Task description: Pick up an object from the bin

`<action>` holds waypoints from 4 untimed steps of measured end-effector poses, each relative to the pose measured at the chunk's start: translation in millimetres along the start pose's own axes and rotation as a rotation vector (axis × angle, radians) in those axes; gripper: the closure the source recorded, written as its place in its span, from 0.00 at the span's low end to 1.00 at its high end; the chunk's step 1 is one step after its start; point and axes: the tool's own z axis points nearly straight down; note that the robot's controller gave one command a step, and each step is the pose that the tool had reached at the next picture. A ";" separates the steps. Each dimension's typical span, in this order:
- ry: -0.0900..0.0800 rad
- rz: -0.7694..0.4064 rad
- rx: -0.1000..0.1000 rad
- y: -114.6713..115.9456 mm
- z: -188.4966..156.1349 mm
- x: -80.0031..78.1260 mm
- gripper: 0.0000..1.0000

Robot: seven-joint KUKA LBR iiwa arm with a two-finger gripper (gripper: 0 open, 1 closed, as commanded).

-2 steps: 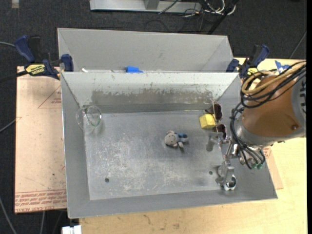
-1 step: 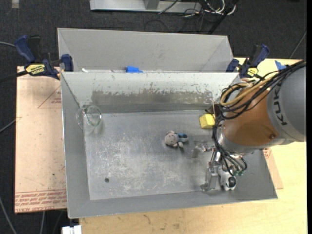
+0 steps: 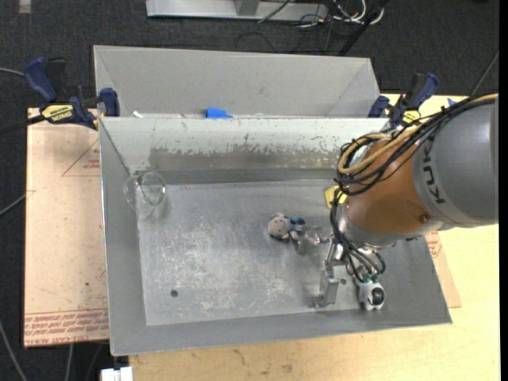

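Note:
My gripper hangs low over the front right part of the bin floor, under the orange-covered wrist. Nothing shows in its grasp. A small grey-tan lump with blue bits, perhaps a little toy, lies near the middle of the bin. It sits just to the left of and behind the gripper, apart from it. A clear glass cup stands in the back left corner, far from the gripper.
The arm and its cables cover the right side of the bin. A small blue thing rests at the back wall's top edge. The sloped bin walls close in on all sides.

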 end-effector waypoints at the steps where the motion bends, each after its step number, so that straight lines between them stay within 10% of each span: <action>1: -0.002 -0.029 0.001 49.3 2.0 -5.2 0.00; 2: -0.001 -0.010 -0.001 88.6 -1.9 -15.6 0.00; 4: -0.001 0.064 0.000 69.1 2.5 -16.7 0.00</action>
